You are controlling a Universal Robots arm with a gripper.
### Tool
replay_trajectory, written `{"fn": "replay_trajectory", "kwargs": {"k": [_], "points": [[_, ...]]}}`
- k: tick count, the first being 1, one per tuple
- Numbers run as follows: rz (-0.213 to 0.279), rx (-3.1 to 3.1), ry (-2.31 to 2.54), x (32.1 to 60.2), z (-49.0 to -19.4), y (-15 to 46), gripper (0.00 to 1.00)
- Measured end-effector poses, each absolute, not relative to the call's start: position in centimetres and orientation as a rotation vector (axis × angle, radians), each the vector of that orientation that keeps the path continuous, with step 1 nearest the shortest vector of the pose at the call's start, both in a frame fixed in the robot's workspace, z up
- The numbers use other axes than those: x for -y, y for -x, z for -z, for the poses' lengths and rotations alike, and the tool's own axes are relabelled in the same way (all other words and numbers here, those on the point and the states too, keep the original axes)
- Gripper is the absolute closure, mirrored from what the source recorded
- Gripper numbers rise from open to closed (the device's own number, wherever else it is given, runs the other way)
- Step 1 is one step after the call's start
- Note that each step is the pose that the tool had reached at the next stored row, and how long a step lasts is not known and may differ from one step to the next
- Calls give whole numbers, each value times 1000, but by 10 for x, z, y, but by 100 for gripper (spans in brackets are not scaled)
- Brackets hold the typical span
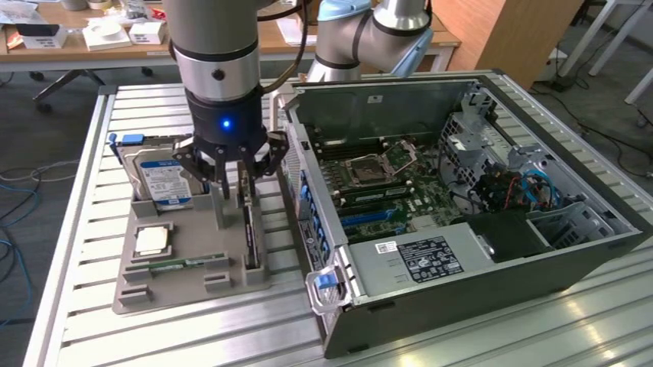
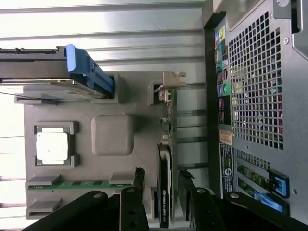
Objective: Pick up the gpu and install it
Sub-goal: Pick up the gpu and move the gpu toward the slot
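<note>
gpu (image 1: pixel 251 237) upright in tray (image 1: pixel 194 297) slot, hard drive (image 1: pixel 164 182) at exterior view's left, computer case (image 1: pixel 459 256) right

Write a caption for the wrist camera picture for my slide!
The robot's open hand straddles the gpu, which stands on edge in the gray holder beside the computer case.

Single arm (image 1: pixel 214 46) vertical, wrist pointing straight down, dark fingers (image 2: pixel 138 185) spread apart, tips hanging low
</note>
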State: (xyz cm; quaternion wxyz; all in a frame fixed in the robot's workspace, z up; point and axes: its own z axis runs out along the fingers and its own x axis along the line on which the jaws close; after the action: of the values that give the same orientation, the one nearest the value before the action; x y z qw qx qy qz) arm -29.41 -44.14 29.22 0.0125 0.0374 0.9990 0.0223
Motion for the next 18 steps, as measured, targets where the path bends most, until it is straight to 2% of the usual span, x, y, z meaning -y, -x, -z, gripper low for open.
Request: {"fn": "replay_trajectory", "kwargs": {"k": [18], "points": [[-69,-3114,-117,441,-290,289,59]]}}
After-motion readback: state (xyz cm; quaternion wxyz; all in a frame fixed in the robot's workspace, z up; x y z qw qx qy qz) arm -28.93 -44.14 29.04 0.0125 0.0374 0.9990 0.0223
